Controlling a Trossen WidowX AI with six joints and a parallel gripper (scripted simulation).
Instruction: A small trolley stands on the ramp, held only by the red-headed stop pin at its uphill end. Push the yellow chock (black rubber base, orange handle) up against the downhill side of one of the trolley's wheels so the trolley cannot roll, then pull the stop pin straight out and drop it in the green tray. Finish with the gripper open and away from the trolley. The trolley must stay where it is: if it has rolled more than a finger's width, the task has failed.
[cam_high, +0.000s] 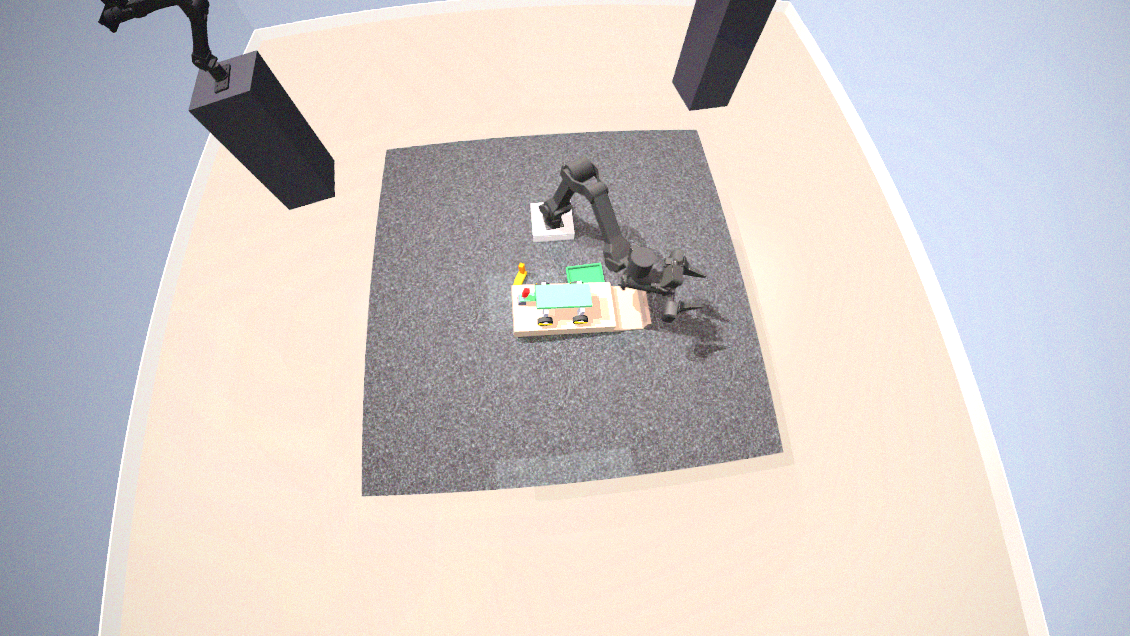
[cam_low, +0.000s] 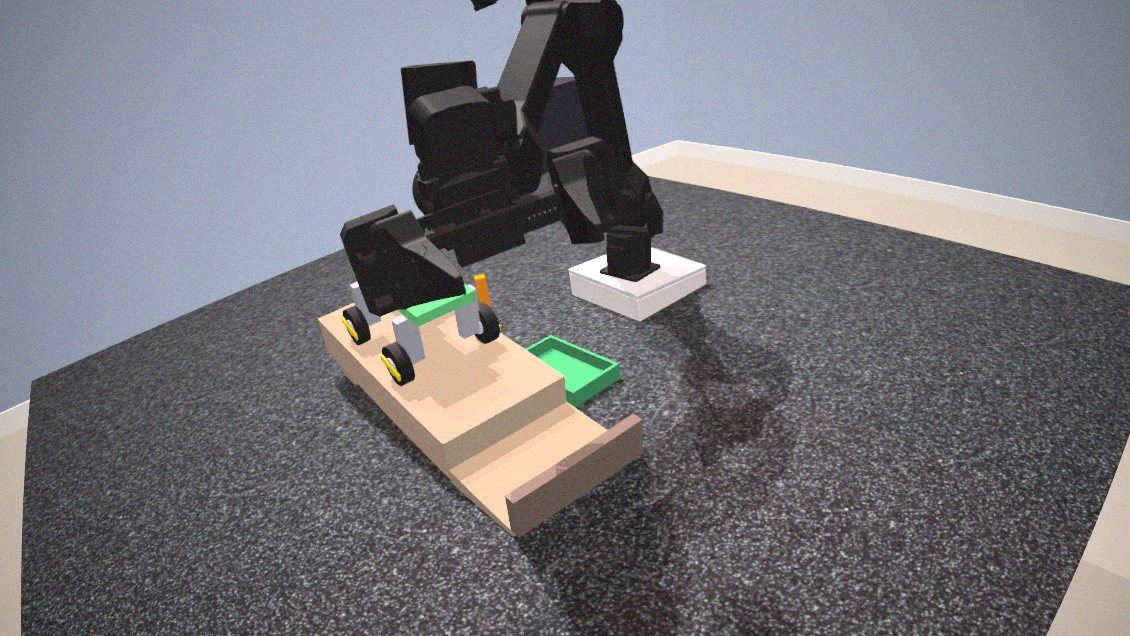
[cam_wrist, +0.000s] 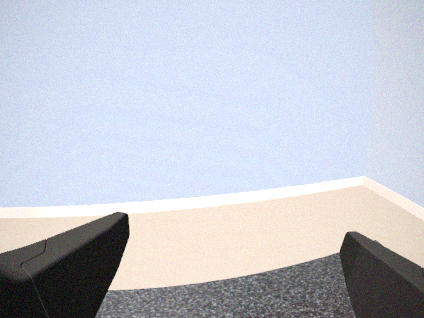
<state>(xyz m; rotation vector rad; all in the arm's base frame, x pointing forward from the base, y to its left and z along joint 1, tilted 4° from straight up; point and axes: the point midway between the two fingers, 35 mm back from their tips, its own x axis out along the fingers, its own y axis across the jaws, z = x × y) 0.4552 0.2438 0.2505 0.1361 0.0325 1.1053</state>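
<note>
Stop board (cam_high: 647, 308) (cam_low: 577, 477) nearest, closing ramp's (cam_high: 602, 322) (cam_low: 506, 383) low end. My end effector (cam_high: 702, 290) (cam_low: 517, 264) (cam_wrist: 239, 237) released, fingers wide. Chock (cam_high: 519, 276) (cam_low: 481, 290) waits off far-left end in top view, so red-headed pin (cam_high: 525, 292) must stay, restraining trolley (cam_high: 563, 296) (cam_low: 438, 306); tray (cam_high: 585, 267) (cam_low: 597, 383) sits alongside for pin.

The ramp (cam_high: 563, 328) (cam_low: 506, 387) looks like smooth matt wood; the mat (cam_high: 474, 410) (cam_low: 869, 442) (cam_wrist: 280, 290) looks rough.

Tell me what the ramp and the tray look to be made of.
The ramp looks like pale, matt wood, perhaps painted board: it is an even tan with crisp square edges, but no grain shows. The tray seems to be smooth, moulded green plastic, going by its uniform color and thin straight walls; painted metal remains possible.
</note>
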